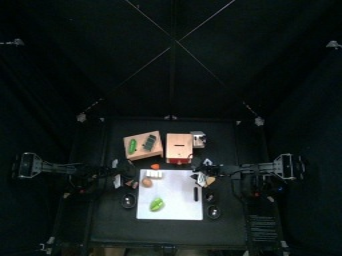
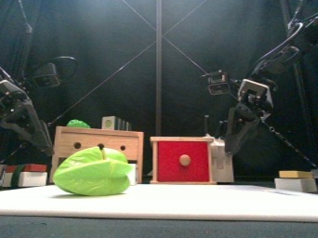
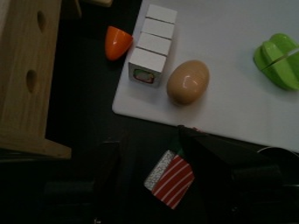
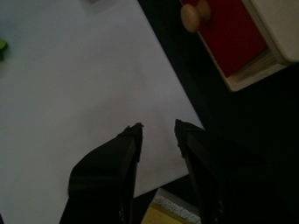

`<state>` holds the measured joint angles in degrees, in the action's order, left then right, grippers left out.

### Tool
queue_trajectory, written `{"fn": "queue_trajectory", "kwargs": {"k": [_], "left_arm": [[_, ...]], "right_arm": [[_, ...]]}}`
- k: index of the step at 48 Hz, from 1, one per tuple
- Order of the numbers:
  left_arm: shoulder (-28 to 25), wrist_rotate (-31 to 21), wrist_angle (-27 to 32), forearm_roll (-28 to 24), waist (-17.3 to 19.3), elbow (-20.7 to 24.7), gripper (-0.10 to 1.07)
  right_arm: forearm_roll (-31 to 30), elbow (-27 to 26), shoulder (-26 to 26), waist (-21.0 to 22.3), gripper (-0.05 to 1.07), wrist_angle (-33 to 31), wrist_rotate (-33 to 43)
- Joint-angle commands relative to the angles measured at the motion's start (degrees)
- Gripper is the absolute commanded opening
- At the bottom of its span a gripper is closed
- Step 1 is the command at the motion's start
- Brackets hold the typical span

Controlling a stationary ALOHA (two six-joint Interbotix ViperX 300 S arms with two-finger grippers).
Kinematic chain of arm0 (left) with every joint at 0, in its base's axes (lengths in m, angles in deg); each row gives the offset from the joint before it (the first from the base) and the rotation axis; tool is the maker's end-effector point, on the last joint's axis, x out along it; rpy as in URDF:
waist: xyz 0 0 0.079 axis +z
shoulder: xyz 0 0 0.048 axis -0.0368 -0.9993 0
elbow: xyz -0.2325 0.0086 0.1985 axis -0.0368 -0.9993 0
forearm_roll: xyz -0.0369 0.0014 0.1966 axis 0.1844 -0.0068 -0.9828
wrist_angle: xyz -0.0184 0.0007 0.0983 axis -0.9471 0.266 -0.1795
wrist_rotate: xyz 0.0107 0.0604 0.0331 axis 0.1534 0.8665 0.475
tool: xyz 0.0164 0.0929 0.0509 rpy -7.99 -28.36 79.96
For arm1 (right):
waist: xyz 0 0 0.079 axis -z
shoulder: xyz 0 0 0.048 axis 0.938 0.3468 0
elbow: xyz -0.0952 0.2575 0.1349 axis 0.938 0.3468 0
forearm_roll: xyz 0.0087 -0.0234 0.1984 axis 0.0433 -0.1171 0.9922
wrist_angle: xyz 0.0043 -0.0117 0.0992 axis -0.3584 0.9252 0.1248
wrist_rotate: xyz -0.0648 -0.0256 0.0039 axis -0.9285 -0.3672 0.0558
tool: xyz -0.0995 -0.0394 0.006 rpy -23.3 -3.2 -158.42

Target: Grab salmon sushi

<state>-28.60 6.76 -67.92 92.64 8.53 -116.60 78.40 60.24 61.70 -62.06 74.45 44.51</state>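
Observation:
The salmon sushi point(image 3: 173, 178), a small oblong piece with a red-and-white striped top and a pale side, lies on the black table just off the white board's point(image 3: 233, 114) edge. It shows in the left wrist view, close in front of my left gripper point(image 1: 130, 183), whose dark jaws stand wide apart with nothing held. My right gripper point(image 4: 159, 128) hovers over the white board point(image 4: 82, 87) on the other side. Its jaws have a narrow gap with nothing between them.
An egg point(image 3: 188, 80), a row of white cartons point(image 3: 152, 42) and an orange-red piece point(image 3: 117, 41) lie near the sushi. A green piece point(image 2: 93, 172) lies on the board. A wooden box point(image 1: 143, 147) and a red box point(image 1: 178, 146) stand behind it.

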Motion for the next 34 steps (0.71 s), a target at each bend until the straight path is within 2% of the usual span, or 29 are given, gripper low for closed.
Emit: {"fn": "queue_trajectory", "kwargs": {"k": [1, 9, 16, 29, 34], "left_arm": [[0.3, -0.1, 1.1, 0.0, -1.6, 1.3, 0.86], [0.3, 0.2, 5.2, -0.6, -4.2, 2.6, 0.86], [0.3, 0.3, 11.8, -4.0, -4.2, 3.9, 0.86], [0.4, 0.1, 18.7, -11.1, -4.4, 7.1, 0.86], [0.2, 0.1, 21.2, -11.7, -4.3, 8.3, 0.87]], "right_arm": [[-0.1, -1.1, -0.7, -0.3, 0.75, 0.3, 0.0], [-0.1, -1.4, -0.7, -0.4, 0.75, 0.3, 0.0], [0.0, -1.5, -0.6, -0.4, 0.75, 0.3, 0.0], [-0.1, -2.1, -0.3, -0.4, 0.75, 0.3, 0.0], [-0.1, -2.2, 0.0, -0.4, 0.75, 0.3, -0.1]]}}
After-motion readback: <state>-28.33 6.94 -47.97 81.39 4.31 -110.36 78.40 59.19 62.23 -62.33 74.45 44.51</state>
